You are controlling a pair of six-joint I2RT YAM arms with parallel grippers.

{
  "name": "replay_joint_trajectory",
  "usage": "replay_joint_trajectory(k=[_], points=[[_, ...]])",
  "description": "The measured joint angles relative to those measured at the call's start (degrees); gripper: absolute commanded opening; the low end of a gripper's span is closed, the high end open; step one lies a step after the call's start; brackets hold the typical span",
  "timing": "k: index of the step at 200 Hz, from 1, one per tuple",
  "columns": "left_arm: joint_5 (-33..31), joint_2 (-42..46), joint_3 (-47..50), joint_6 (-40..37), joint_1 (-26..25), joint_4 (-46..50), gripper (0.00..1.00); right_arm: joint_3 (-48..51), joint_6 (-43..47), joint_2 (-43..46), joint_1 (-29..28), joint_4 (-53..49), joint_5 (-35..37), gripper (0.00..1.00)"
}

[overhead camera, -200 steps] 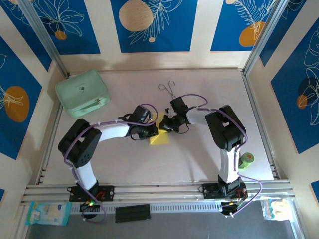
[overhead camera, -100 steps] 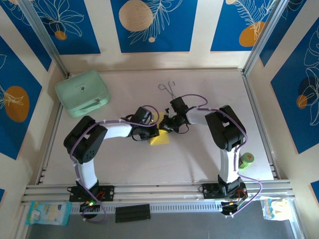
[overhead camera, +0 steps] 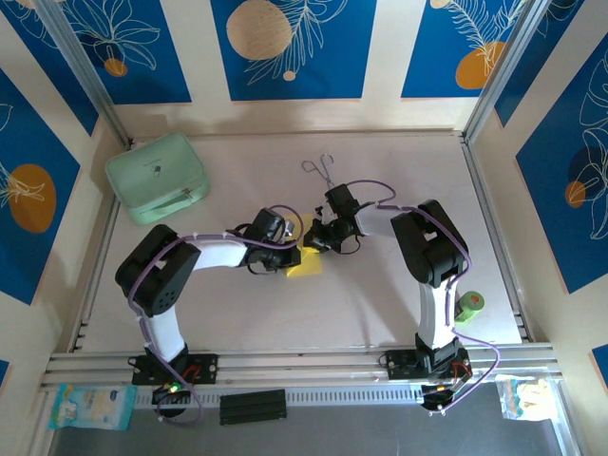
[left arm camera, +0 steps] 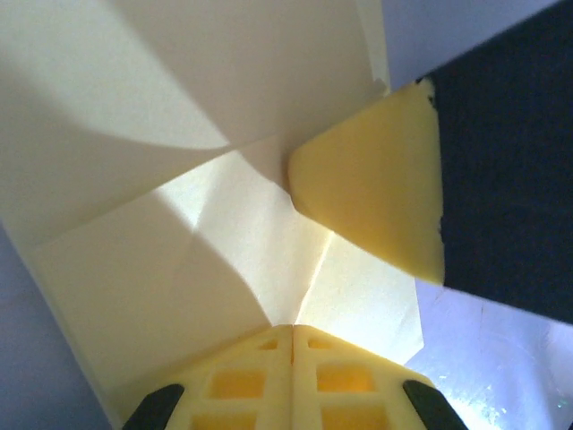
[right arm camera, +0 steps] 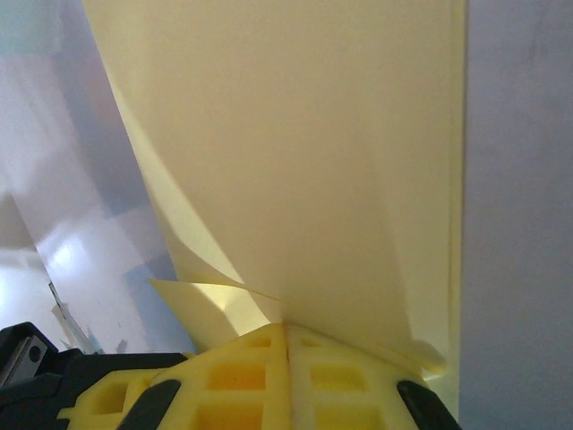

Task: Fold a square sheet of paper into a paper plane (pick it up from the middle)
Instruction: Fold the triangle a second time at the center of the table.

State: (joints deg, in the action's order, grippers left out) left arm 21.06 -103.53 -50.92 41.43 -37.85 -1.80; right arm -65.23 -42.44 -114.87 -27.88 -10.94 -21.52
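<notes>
While left hand (left arm camera: 293, 336) and right hand (right arm camera: 288, 330) both sit clamped on the creased paper (overhead camera: 306, 266) at the middle of the worktop (overhead camera: 380, 304), we look mid-fold, so next move needs one hand pinning while the other presses the crease flat.

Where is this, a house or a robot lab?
Most likely a robot lab booth, not a house: a left arm and right arm bolted to a pale table, metal frame rails along its edge, blue printed panels walling it in.
</notes>
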Motion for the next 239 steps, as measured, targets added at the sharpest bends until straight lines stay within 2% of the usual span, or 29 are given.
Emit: replay_joint_trajectory(k=[114,148,180,209,239], points=[[1.5,6.5,7.9,-1.0,0.1,0.3,0.00,-0.4,0.0,-0.5,0.5,-0.4,-1.5,0.00],[1.6,10.2,9.1,0.1,0.1,7.1,0.00,-0.4,0.1,-0.5,0.5,-0.4,-1.8,0.00],[0.9,12.5,3.7,1.2,0.1,14.8,0.07,-1.0,-0.2,-0.4,0.8,-1.1,-2.3,0.06],[-1.8,12.5,-2.2,2.5,0.1,13.9,0.09,-1.5,-1.6,1.1,1.3,-2.8,-1.4,0.16],[-3.2,8.8,-4.9,4.4,0.4,11.5,0.09,-1.4,-4.0,6.0,1.4,-3.2,-0.6,0.21]])
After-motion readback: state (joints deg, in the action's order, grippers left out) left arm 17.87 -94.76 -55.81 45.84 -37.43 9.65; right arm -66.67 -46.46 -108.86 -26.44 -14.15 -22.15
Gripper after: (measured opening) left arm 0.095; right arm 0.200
